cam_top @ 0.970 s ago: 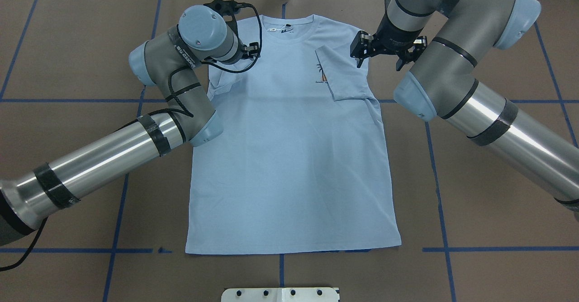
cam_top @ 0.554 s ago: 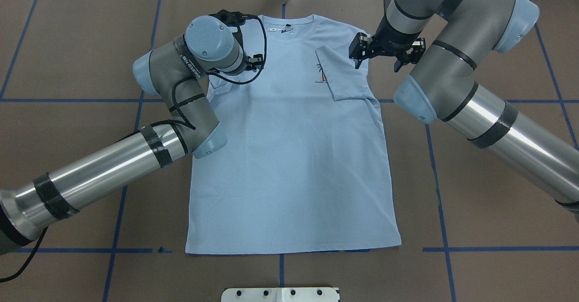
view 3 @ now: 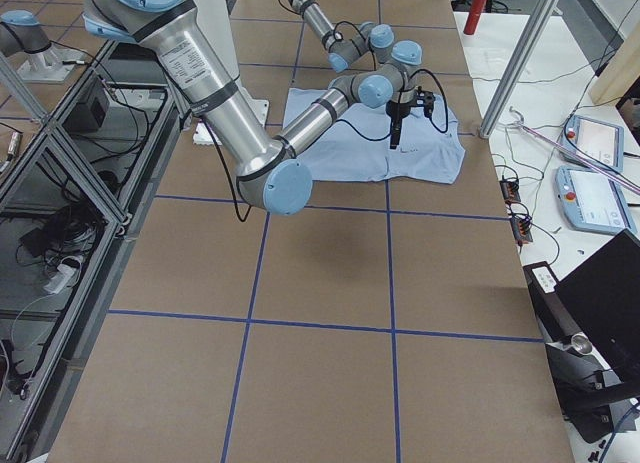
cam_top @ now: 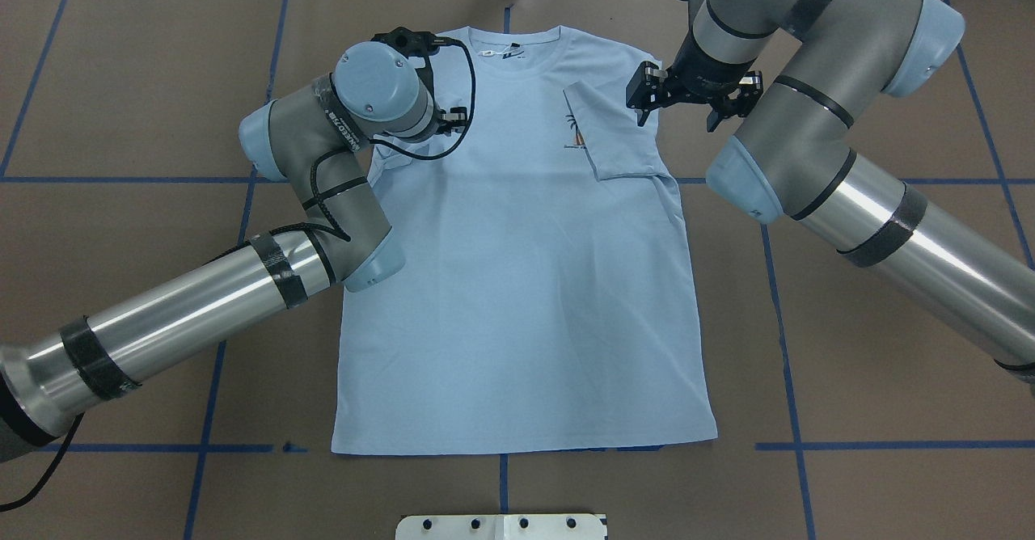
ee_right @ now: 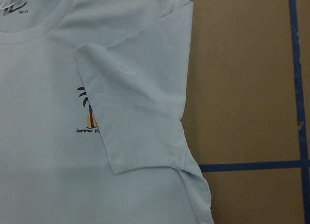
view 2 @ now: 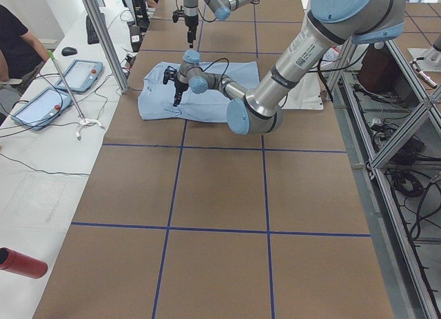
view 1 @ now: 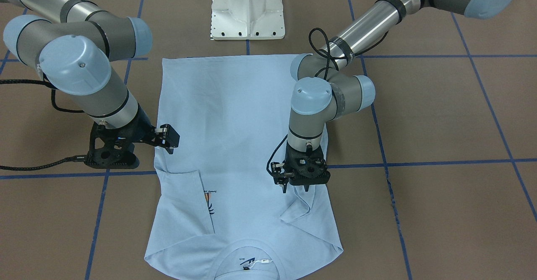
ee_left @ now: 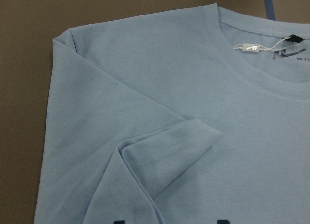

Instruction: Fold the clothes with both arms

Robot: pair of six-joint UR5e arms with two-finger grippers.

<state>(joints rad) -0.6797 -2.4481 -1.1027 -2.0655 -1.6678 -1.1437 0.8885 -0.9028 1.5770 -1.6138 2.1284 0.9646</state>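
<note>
The light blue T-shirt [cam_top: 517,281] lies flat, collar away from the robot, on the brown table. Both sleeves are folded inward. The right sleeve [ee_right: 140,108] covers part of the palm-tree print [ee_right: 89,117]. The left sleeve [ee_left: 169,141] lies crumpled near the white neck tag [ee_left: 251,47]. My left gripper [view 1: 297,187] hovers open just above the left sleeve, and its two dark fingertips show apart at the bottom edge of the left wrist view. My right gripper [view 1: 112,160] hangs open and empty over the shirt's right shoulder edge.
The white pedestal base [view 1: 247,11] stands at the robot's side of the table beyond the shirt hem. Blue tape lines [cam_top: 776,297] grid the brown table. A side bench with tablets [view 2: 41,105], a metal post [view 2: 103,36] and a person [view 2: 17,43] lies past the collar end.
My left wrist has shifted a little right and toward the robot over the left sleeve. The right arm has barely moved. The shirt lies unchanged.
</note>
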